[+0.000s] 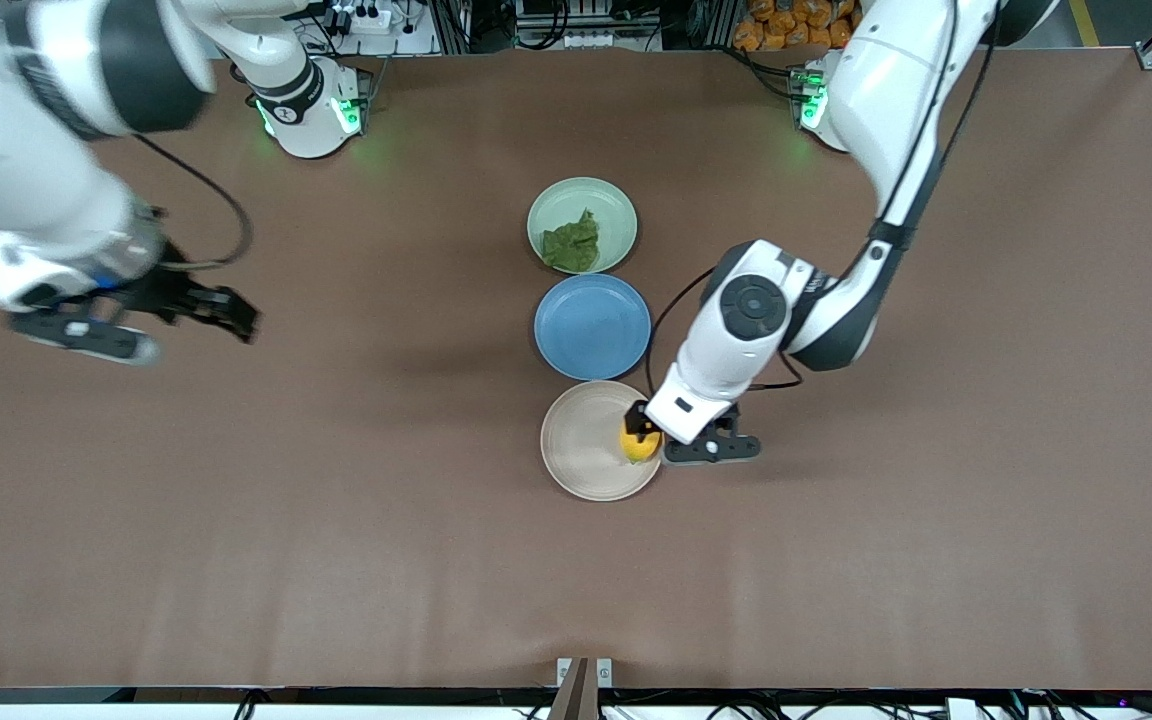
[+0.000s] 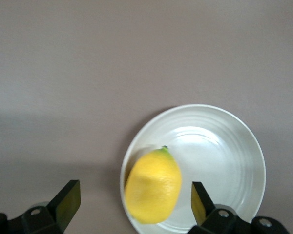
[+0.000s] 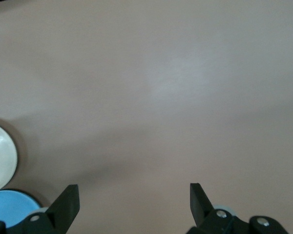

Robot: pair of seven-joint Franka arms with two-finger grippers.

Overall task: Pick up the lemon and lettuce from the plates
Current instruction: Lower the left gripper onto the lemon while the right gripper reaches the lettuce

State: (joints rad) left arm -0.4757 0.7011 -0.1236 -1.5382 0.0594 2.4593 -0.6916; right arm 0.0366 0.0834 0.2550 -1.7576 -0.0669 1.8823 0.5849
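The yellow lemon [image 1: 640, 446] lies at the rim of the beige plate [image 1: 576, 450], on the side toward the left arm's end of the table. My left gripper [image 1: 644, 435] is over it and open. In the left wrist view the lemon [image 2: 153, 186] sits between the two fingers, with a gap on each side, overlapping the plate's rim [image 2: 219, 156]. The dark green lettuce [image 1: 572, 245] lies on the pale green plate [image 1: 616, 205], farthest from the front camera. My right gripper [image 1: 231, 318] is open and empty over bare table toward the right arm's end [image 3: 134, 192].
A blue plate [image 1: 591, 330] with nothing on it stands between the green and beige plates, all three in one row. The right wrist view shows edges of the beige plate [image 3: 0, 156] and the blue plate [image 3: 10, 207]. Brown table surface lies all around.
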